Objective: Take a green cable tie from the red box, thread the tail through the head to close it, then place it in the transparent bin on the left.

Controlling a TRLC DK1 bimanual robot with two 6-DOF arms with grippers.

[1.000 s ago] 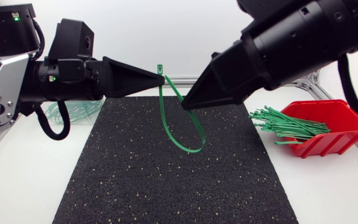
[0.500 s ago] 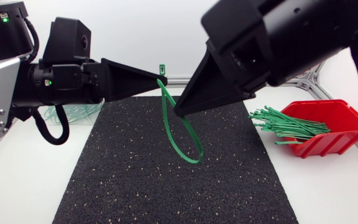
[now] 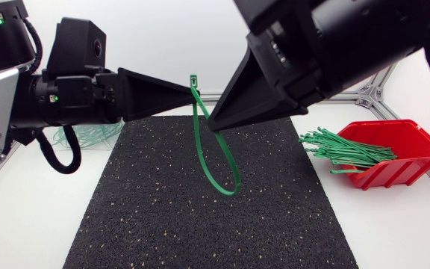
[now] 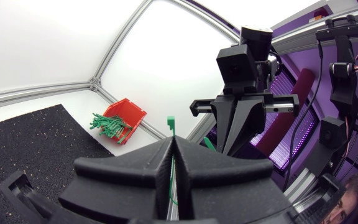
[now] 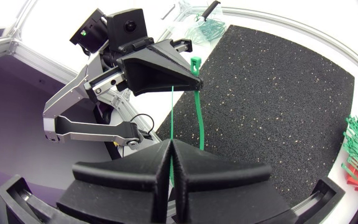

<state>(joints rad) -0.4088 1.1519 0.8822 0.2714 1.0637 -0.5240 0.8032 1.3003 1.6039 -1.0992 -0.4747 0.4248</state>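
1. In the head view, the left gripper (image 3: pixel 191 93) comes in from the left edge to the upper middle of the frame. Its fingers are clamped on the green cable tie (image 3: pixel 198 146) just below the tie's square head.
2. The right gripper (image 3: pixel 210 125) enters from the upper right, pointing down and left. Its fingers are pinched on the same tie, close beside the left gripper's tip.
3. Below both grippers the tie hangs as a long narrow loop in the centre of the frame, above the black mat (image 3: pixel 163 217).
4. The red box (image 3: pixel 394 173) sits at the middle right on the white table. A bundle of green ties (image 3: pixel 346 149) sticks out of it toward the mat.
5. The transparent bin (image 3: pixel 88 134) is at the middle left, mostly hidden behind the left arm, with green ties inside.
6. In the left wrist view, the tie's head stands just ahead of the closed fingertips.
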